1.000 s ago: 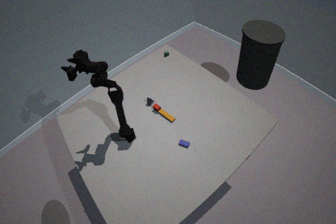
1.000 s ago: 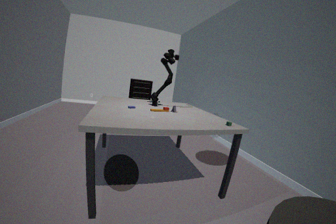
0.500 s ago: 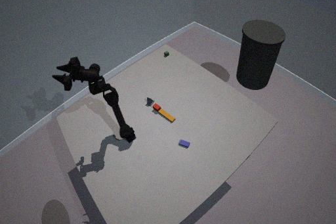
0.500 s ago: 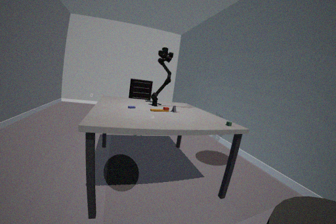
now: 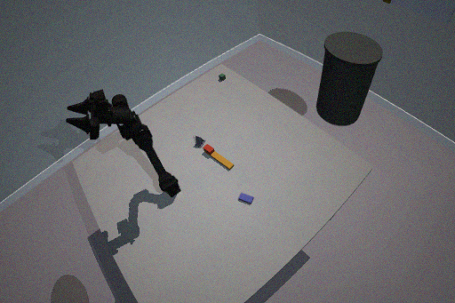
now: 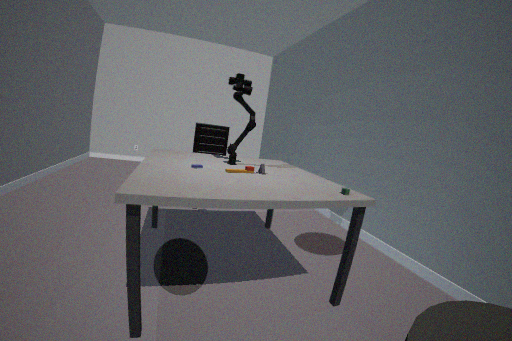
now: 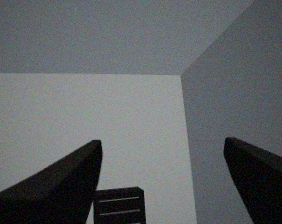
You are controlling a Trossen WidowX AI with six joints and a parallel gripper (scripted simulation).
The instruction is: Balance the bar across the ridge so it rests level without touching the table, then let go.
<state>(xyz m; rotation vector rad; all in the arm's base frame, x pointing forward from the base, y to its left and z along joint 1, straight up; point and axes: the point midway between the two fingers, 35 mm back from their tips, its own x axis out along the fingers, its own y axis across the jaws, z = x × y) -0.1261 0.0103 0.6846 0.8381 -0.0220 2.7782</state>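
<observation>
The orange bar (image 5: 222,160) (image 6: 235,171) lies flat on the table (image 5: 275,153) (image 6: 200,187), with a red block (image 5: 209,148) (image 6: 249,168) at one end, seemingly on top of it. The small dark grey ridge (image 5: 198,141) (image 6: 262,169) stands just beyond the red end, beside the bar and not under it. My gripper (image 5: 67,114) (image 7: 163,146) is open and empty. It is raised high, far from the bar and ridge, and points away from them past the table's edge. The wrist view shows only walls, ceiling and a dark slatted object between and around the fingers.
A flat purple block (image 5: 246,198) (image 6: 197,166) lies on the table off the bar's other end. A small green cube (image 5: 222,76) (image 6: 345,191) sits near a table corner. A large dark bin (image 5: 344,82) stands beyond the table edge. A dark slatted object (image 6: 211,139) (image 7: 119,206) is behind the table.
</observation>
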